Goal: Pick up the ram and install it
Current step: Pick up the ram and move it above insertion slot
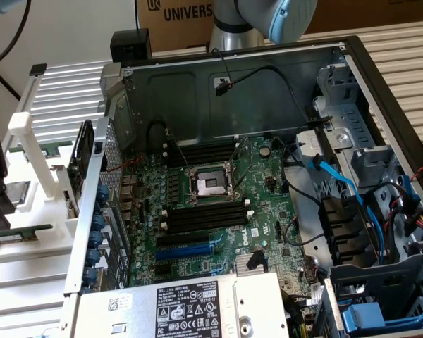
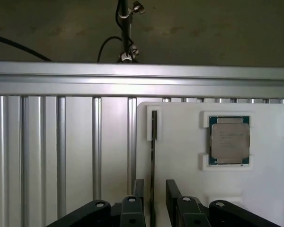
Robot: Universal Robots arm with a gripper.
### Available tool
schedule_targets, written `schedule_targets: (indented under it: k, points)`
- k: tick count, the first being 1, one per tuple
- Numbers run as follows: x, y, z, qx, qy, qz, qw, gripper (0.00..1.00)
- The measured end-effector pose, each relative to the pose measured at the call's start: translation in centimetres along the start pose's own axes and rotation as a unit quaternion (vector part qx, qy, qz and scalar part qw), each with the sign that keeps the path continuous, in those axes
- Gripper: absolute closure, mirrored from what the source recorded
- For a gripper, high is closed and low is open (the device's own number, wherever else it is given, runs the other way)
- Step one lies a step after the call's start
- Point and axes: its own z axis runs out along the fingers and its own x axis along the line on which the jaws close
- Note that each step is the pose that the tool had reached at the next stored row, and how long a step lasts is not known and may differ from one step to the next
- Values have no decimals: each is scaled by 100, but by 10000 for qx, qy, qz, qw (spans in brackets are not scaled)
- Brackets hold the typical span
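Wrist view: the end effector (image 2: 154, 191) has two black fingers (image 2: 174, 194) standing apart, one on each side of the ram (image 2: 154, 142). A sliver of white shows between each finger and the stick, so the end effector is open and grips nothing. The ram is seen edge-on as a thin dark line, standing upright in a narrow slot of a smooth white holder (image 2: 180, 161). Near it in the same holder, a square silver CPU chip (image 2: 229, 140) with a green border sits in its own recess, well clear of the fingers. The holder rests on a worktop (image 2: 61, 156) of ribbed, brushed aluminium slats crossed by a flat metal rail (image 2: 132, 78). In the exterior view, an open computer case (image 1: 197, 91) of grey sheet metal sits in the middle. Its green motherboard (image 1: 268, 211) carries long black memory slots (image 1: 204, 217) with white end clips, and blue cables (image 1: 338, 184) loop toward the exterior view's right. At the exterior view's far left, outside the case, a low green strip on the white holder is probably the same ram, though it is hard to make out.
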Motion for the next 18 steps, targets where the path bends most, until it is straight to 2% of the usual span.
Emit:
schedule_targets:
  k: [2, 4, 6, 7, 8, 10, 18]
  points:
    - [1, 0, -1, -3, 0, 1, 10000, 67]
    - [2, -17, 2, -53, 1, 3, 10000, 67]
    - [1, -48, 8, -173, 2, 10, 9999, 67]
    - [1, -59, 12, -214, 4, 12, 9998, 67]
    - [1, -74, 16, -233, 5, 13, 9997, 67]
    - [1, -108, 20, -248, 5, 15, 9997, 67]
    - [3, -218, 65, -248, 25, 14, 9997, 67]
